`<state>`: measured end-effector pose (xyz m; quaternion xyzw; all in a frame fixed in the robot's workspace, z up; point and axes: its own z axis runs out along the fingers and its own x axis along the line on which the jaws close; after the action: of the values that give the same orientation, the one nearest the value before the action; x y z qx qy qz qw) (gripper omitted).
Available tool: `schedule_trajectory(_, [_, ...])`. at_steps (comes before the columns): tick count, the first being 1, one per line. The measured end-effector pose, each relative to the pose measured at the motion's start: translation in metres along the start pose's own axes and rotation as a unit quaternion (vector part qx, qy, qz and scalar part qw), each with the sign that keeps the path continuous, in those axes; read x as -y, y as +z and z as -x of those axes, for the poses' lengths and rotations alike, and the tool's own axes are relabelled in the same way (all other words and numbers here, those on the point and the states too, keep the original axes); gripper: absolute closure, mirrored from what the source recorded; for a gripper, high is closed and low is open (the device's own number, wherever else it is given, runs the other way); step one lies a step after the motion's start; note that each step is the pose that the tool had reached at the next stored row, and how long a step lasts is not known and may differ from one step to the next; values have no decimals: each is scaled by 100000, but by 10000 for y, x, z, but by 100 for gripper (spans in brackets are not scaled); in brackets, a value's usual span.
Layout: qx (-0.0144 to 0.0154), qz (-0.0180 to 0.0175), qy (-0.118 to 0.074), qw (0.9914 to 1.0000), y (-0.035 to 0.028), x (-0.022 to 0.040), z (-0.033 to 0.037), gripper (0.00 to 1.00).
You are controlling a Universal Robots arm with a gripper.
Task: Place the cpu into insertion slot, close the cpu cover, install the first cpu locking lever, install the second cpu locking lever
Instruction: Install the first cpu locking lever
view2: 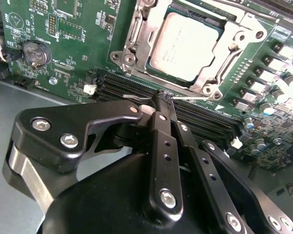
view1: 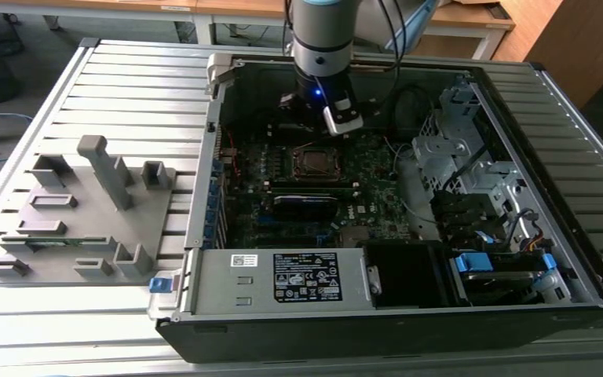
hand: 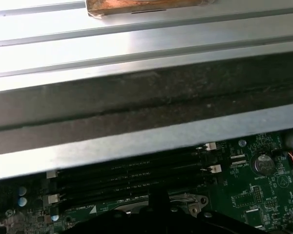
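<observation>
You can see the cpu (view2: 185,46), a flat square with a dull grey metal top, seated in the insertion slot (view1: 312,162) on the green board. The thin silver cpu cover (view2: 229,53) frames it. Your pincer (view2: 164,96) has its matte black fingers pressed together, near the ribbed black memory slots (view2: 117,87) just beside the socket.

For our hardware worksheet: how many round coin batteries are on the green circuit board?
1. The coin battery sits on the green circuit board, apart from the cpu, in both wrist views. The gripper covers part of the board, so more may be hidden.
</observation>
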<state>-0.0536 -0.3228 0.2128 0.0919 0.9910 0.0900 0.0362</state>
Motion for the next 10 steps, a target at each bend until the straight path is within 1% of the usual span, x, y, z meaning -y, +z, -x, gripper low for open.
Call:
schedule_trajectory(2, [81,-34,454,99999,9,-4,14,89])
schedule_trajectory(6, [245,-91,1343,99991,21,-14,14,89])
schedule_trajectory(10, [372,-124,1988,99979,34,-46,7,89])
